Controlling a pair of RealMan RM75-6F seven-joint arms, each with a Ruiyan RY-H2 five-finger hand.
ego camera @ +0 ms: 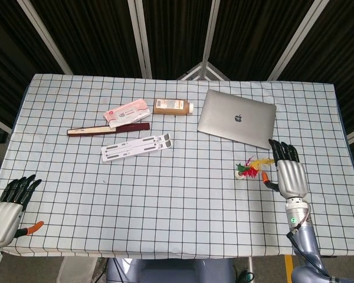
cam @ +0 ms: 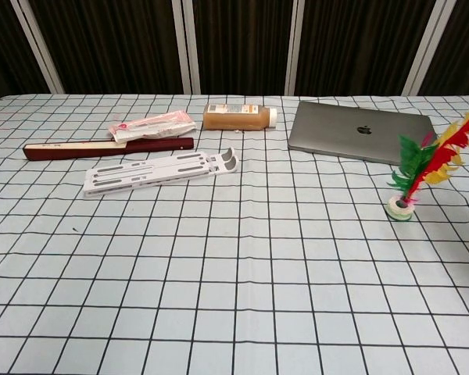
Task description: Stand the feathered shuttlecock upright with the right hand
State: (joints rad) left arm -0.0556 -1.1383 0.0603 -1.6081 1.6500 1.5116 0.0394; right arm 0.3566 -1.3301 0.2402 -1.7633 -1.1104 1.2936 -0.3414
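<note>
The shuttlecock [ego camera: 248, 170] [cam: 419, 173] stands on its base on the desk [ego camera: 183, 200], toward the right edge, just in front of the laptop [ego camera: 237, 118]; its feathers tilt toward the right robot hand [ego camera: 289, 177]. That hand sits immediately right of the shuttlecock, back upward; whether its fingers touch or hold the feather tips cannot be told. The left robot hand [ego camera: 9, 207] rests at the front-left corner, fingers extended and holding nothing. A bottle [ego camera: 173, 107], packet [ego camera: 127, 113], and white tray [ego camera: 137, 147] lie toward the rear left.
</note>
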